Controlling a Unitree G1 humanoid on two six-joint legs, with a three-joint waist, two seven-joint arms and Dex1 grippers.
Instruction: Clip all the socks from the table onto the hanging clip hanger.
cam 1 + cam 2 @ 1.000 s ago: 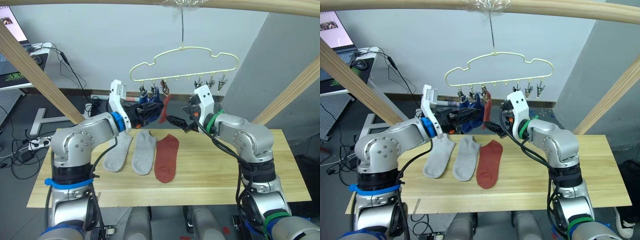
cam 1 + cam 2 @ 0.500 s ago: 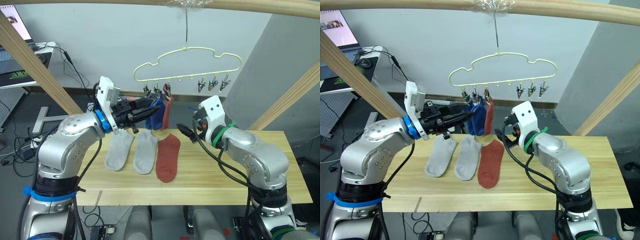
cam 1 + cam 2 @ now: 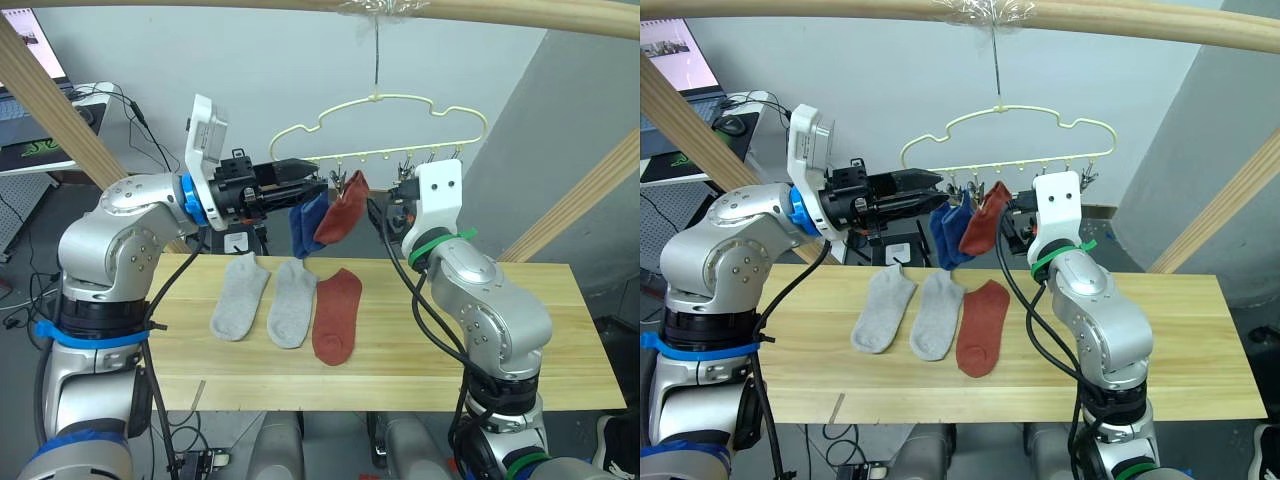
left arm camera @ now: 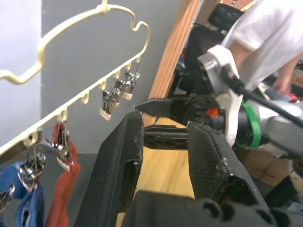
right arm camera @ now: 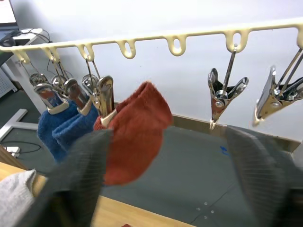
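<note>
On the clip hanger (image 3: 380, 125) your red sock (image 3: 343, 207) now hangs clipped; both pincers, left pincer (image 3: 300, 170) part open and right pincer (image 5: 165, 184) open, hold nothing; three socks wait on the bench (image 3: 560, 330).

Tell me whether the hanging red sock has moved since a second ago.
Yes. The hanging red sock has swung up and toward the right gripper, against the hanger.

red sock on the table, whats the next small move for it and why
Probably lower the open right gripper to the red sock on the table and pinch it: its mate already hangs clipped on the hanger, and clips beside it look free.
</note>
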